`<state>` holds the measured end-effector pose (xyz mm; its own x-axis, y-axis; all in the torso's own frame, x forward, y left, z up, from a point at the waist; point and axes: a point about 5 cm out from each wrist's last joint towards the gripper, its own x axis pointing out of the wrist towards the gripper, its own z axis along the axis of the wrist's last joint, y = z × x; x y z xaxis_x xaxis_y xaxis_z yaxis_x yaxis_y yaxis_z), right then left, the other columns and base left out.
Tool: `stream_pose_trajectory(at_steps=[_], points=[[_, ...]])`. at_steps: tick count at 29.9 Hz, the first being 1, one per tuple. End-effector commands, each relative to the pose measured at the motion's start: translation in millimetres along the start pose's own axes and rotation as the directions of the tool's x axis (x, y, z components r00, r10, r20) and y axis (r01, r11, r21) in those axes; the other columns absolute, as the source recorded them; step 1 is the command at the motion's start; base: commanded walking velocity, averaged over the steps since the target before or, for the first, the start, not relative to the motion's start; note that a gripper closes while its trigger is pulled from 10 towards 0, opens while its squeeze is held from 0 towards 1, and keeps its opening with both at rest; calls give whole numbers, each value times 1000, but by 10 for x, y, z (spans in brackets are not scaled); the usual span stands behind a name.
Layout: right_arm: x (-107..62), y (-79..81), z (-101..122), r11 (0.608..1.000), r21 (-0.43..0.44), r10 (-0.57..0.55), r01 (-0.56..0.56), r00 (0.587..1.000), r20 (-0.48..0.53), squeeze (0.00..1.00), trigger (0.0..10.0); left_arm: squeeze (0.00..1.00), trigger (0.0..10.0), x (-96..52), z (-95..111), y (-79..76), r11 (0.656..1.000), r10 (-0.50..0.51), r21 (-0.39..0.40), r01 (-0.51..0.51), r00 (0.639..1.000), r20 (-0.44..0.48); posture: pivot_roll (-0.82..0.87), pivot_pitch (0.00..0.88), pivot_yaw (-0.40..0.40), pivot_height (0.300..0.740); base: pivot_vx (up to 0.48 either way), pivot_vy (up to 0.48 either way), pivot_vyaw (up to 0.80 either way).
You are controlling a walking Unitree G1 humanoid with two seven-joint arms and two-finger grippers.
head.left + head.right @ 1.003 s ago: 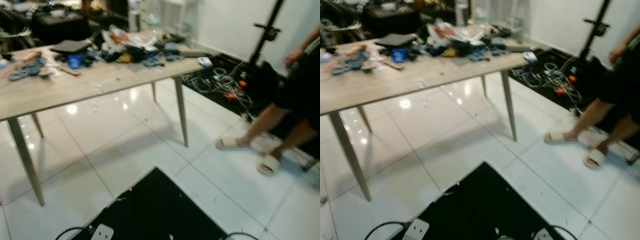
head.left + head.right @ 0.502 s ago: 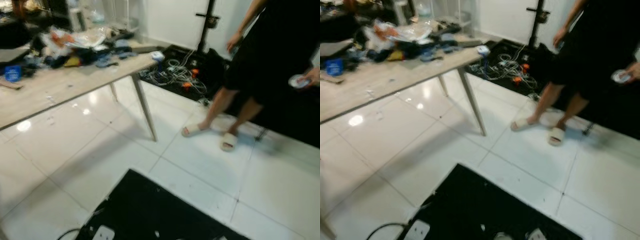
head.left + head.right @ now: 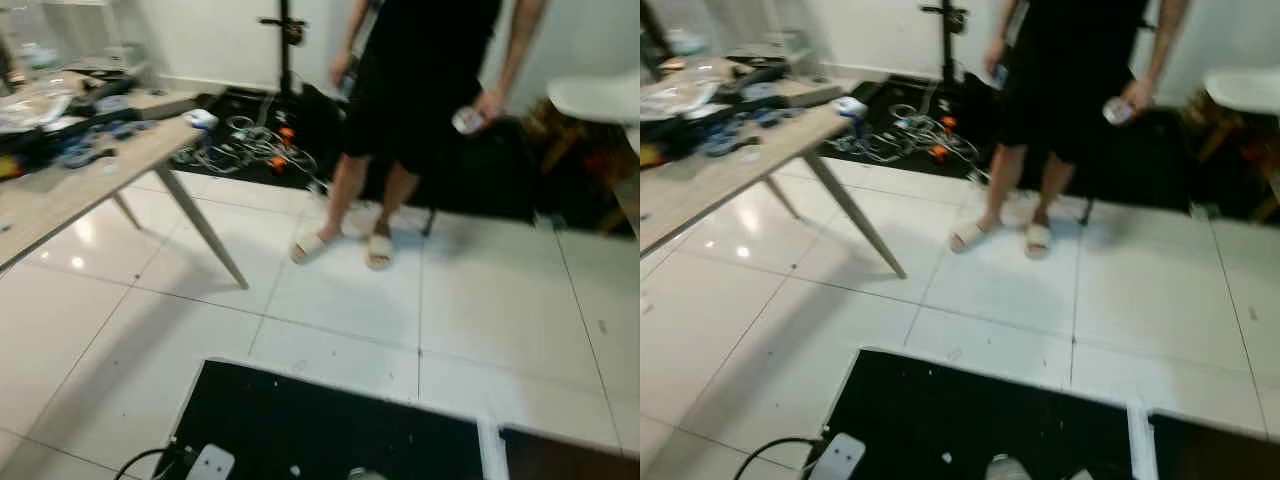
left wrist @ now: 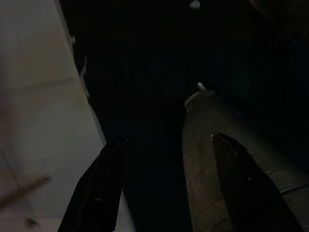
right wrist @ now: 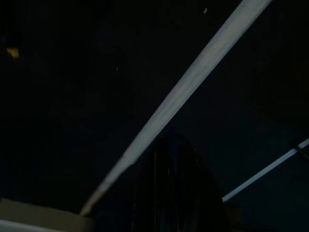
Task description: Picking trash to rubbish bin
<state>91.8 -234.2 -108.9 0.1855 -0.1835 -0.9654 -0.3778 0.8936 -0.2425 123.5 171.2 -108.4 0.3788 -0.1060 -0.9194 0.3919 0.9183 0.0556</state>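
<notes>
Loose clutter and wrappers (image 3: 70, 140) lie in a heap on the wooden table (image 3: 60, 195) at the left. A person in black (image 3: 420, 90) stands ahead on the white tiles and holds a small pale object (image 3: 467, 120) in one hand. In the dark left wrist view my left gripper (image 4: 169, 183) hangs open over a black mat, its fingers (image 4: 101, 188) apart with nothing held. The right wrist view is very dark: one black finger (image 5: 174, 188) shows over a dark surface crossed by a pale strip.
A black mat (image 3: 330, 430) with a white part of my left arm showing over it lies just before me. A tangle of cables (image 3: 250, 150) and a black stand (image 3: 285, 40) sit beyond the table. A white chair (image 3: 600, 98) stands at the far right. Bare tiles stretch between.
The whole view has swung to the right: the table has slid toward the left edge and the person now stands in the middle. Both arms still hang low.
</notes>
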Motion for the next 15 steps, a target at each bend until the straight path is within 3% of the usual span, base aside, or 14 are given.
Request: stream_pose_trajectory(at_steps=[1, 15], points=[[-2, -26, 30, 1000, 3, -14, 14, 1000, 8, 0, 10000, 0, 10000, -8, -41, 18, 1000, -3, 24, 4, 1000, -19, -178, 44, 93, 740, 0, 0, -781], [-4, -55, 48, 999, 45, -28, 28, 1000, 4, 0, 10000, 0, 10000, 8, 59, 19, 998, -16, 62, 16, 1000, -4, -211, 47, 113, 740, 0, 0, -781]])
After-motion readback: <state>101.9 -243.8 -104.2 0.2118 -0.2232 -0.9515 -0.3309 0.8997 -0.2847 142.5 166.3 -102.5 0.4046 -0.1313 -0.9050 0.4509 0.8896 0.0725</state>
